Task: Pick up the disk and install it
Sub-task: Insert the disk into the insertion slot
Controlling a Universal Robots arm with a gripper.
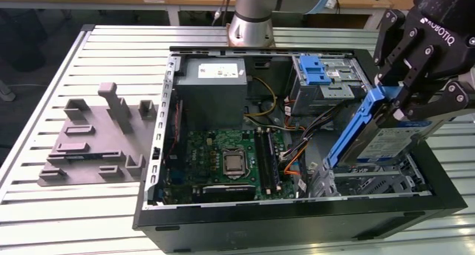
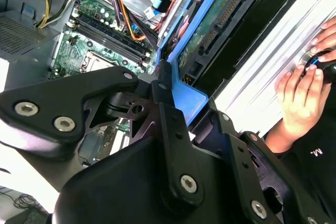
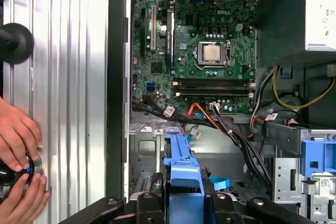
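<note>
One gripper (image 1: 415,107) clenches one disk (image 1: 386,141) by its blue bracket, tilted above the drive cage of one open computer case (image 1: 297,221). Two hands (image 3: 18,166) rest on the slatted table (image 1: 82,210), partly cut off.

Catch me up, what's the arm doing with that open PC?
The end effector is shut on the disk, holding it by its blue bracket, tilted on edge above the drive bay corner of the open computer case at the exterior view's right. The disk is not seated yet. In the first wrist view a person's hands rest on a black knob on the slatted table beside the case.
</note>
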